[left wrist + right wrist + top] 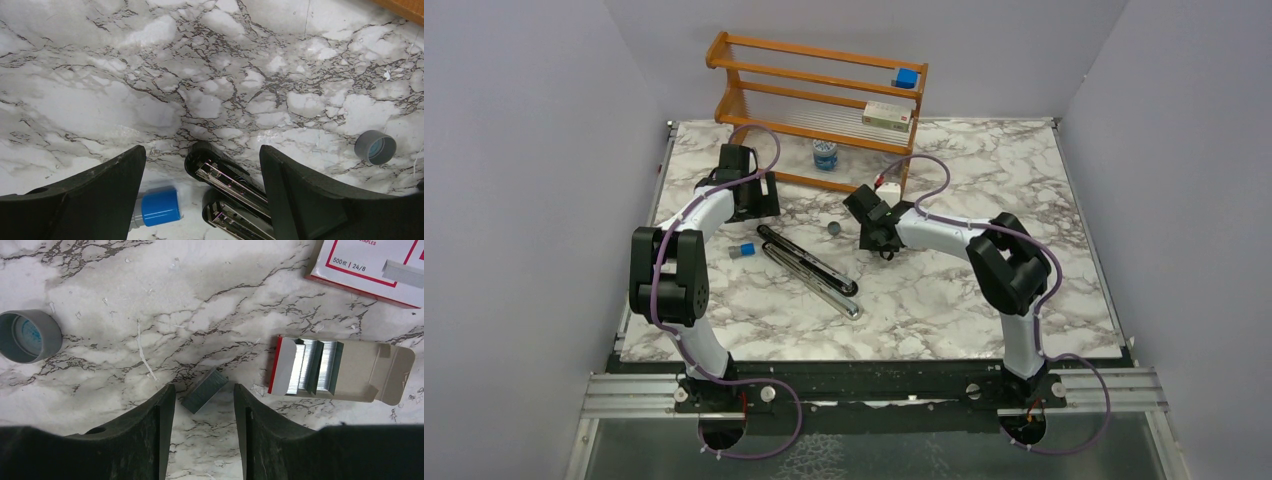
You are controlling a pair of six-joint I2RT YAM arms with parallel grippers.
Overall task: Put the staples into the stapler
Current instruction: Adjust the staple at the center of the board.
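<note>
the bench (pixel 150 75) is smooth, marble-patterned, faintly glossy; the staples (pixel 204 391) are ribbed grey metal; the stapler (pixel 220 180) is glossy black with bright metal.

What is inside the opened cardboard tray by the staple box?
Silvery staple strips stand packed at the tray's red end; the rest is bare cardboard. Whatever lies beneath the strips is hidden.

Wooden rack (pixel 814 85), grey cap (pixel 30 336), blue-capped tube (pixel 159 206), red-and-white box (pixel 367 262)
</note>
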